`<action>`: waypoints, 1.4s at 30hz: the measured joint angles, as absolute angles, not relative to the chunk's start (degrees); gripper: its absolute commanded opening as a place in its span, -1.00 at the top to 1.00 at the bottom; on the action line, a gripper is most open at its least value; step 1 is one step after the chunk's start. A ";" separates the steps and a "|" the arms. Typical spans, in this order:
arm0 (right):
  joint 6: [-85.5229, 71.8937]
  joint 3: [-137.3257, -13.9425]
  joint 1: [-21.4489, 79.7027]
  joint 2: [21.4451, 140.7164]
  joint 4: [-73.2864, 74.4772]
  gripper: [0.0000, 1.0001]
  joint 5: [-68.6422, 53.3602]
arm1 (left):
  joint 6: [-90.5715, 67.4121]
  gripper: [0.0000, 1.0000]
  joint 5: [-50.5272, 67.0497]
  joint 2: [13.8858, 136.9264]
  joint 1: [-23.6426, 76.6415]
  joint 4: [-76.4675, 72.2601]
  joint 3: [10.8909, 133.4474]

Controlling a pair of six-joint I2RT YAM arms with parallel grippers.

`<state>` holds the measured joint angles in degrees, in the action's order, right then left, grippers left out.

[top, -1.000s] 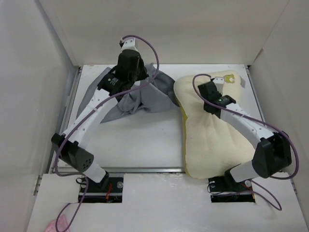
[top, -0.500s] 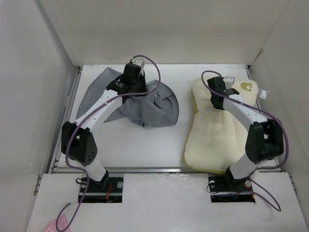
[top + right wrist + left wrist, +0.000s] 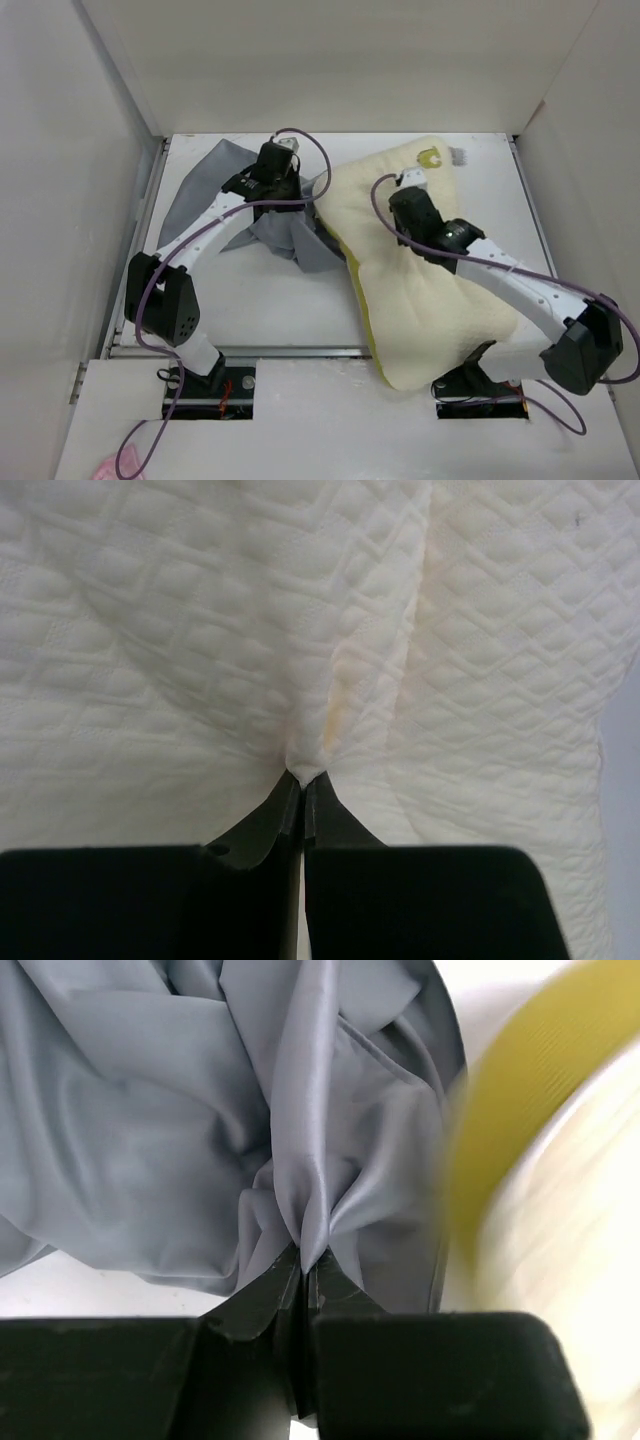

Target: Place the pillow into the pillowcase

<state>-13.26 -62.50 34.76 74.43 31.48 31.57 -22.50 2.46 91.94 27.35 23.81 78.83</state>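
The cream quilted pillow [image 3: 440, 300] lies slanted across the right half of the table, its upper left edge against the grey pillowcase [image 3: 205, 185]. My right gripper [image 3: 405, 205] is shut on a pinch of the pillow [image 3: 200, 630] near its upper middle; the fold runs into the jaws of that gripper [image 3: 304, 777]. Bunched at the back left is the pillowcase [image 3: 150, 1130], and my left gripper [image 3: 303, 1257] is shut on a gathered fold of it. In the overhead view that left gripper [image 3: 285, 195] sits at the cloth's right side, close to the pillow's yellow edge [image 3: 510, 1110].
White walls close in the table [image 3: 260, 295] on the left, back and right. A small white tag [image 3: 457, 155] shows at the pillow's far corner. Both arm bases stand at the near edge, and the pillow overhangs that edge beside the right base [image 3: 470, 385].
The right arm has dragged the pillow left and turned it slantwise, so its top now touches the pillowcase. The left gripper holds its pinch of cloth, shifted slightly, with the cloth more bunched.
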 measured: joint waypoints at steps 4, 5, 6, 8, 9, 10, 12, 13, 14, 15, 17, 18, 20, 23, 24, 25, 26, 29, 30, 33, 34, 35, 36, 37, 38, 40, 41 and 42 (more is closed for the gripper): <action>-13.89 -62.22 43.09 77.19 31.48 1.00 30.02 | -23.03 1.00 2.13 91.39 27.35 24.29 79.13; -14.09 -61.91 44.05 78.72 31.55 1.00 30.28 | -23.07 1.00 2.04 90.98 27.35 24.86 79.13; -14.61 -61.73 44.64 80.34 31.70 1.00 30.44 | -23.14 1.00 1.76 90.50 27.35 25.23 79.13; -15.94 -61.14 45.10 83.00 31.79 1.00 30.41 | -23.66 1.00 1.04 89.32 27.31 25.45 79.15; -16.91 -60.77 45.15 84.12 31.79 1.00 30.41 | -23.94 1.00 0.71 88.68 27.31 25.54 79.15; -18.11 -60.51 45.19 85.19 31.73 1.00 30.65 | -24.29 1.00 0.36 87.88 27.31 25.61 79.15; -19.94 -60.40 45.32 87.15 31.73 1.00 32.23 | -24.95 1.00 -0.12 86.06 27.42 25.65 79.15; -21.08 -60.64 45.43 88.27 31.90 1.00 33.52 | -25.23 1.00 -0.32 84.93 27.53 25.67 79.15; -21.96 -61.19 45.47 89.49 32.25 1.00 34.83 | -25.47 1.00 -0.40 83.81 27.68 25.69 79.15; -22.63 -61.91 45.58 90.65 32.69 1.00 35.94 | -25.71 1.00 -0.47 82.72 27.86 25.61 79.13; -23.38 -63.20 46.39 92.14 33.26 1.00 37.82 | -26.00 1.00 -0.49 80.86 28.36 25.50 79.09; -23.40 -63.48 46.85 92.38 33.45 1.00 38.54 | -26.04 1.00 -0.47 80.31 28.60 25.52 79.07; -22.81 -63.53 47.70 92.20 33.39 1.00 39.07 | -26.28 1.00 -0.21 79.81 29.23 25.47 79.07; -21.30 -63.31 48.80 90.50 31.94 1.00 37.36 | -26.59 0.88 0.40 80.03 30.06 25.32 78.35; -20.08 -62.59 49.08 89.21 30.30 1.00 35.64 | -26.63 0.72 0.54 80.20 30.55 25.69 78.11; -19.07 -61.58 49.25 87.77 28.56 1.00 33.67 | -26.59 0.53 0.67 80.53 31.05 25.96 78.02; -18.24 -60.27 49.47 86.17 26.50 1.00 31.53 | -26.44 0.10 0.93 80.88 31.75 26.22 78.02; -16.14 -57.36 49.74 83.09 21.82 0.89 26.41 | -25.34 -0.99 1.56 81.78 34.15 27.42 78.04; -15.64 -56.73 49.87 82.85 20.62 0.70 25.28 | -24.99 -1.00 1.30 82.13 34.79 28.23 78.08; -14.41 -55.31 49.95 82.91 18.04 -0.13 23.38 | -24.45 -1.00 -0.56 83.59 36.18 31.03 79.53; -13.87 -55.24 49.95 82.89 17.72 -0.29 23.22 | -24.14 -1.00 -1.98 84.36 36.27 31.62 80.47; -13.56 -55.22 49.95 82.87 17.21 -0.66 23.24 | -23.83 -1.00 -3.22 85.32 36.10 32.12 81.69; -13.37 -55.20 49.95 82.67 16.95 -0.83 23.40 | -23.38 -1.00 -4.43 86.74 35.79 33.19 83.81; -13.06 -55.02 49.95 82.37 16.60 -1.00 23.59 | -22.79 -1.00 -5.43 88.68 35.24 34.17 86.78; -12.69 -54.72 49.95 81.82 16.32 -1.00 23.62 | -22.06 -1.00 -6.35 91.09 34.50 34.33 90.06; -12.34 -54.41 49.95 80.68 16.45 -1.00 24.27 | -20.43 -1.00 -7.90 96.64 32.82 34.61 97.84; -12.43 -54.41 49.95 80.12 16.47 -1.00 24.53 | -19.59 -1.00 -8.36 99.88 31.90 34.65 101.73; -12.73 -54.41 49.74 79.31 16.47 -1.00 24.99 | -18.79 -1.00 -8.69 102.67 31.20 34.70 104.97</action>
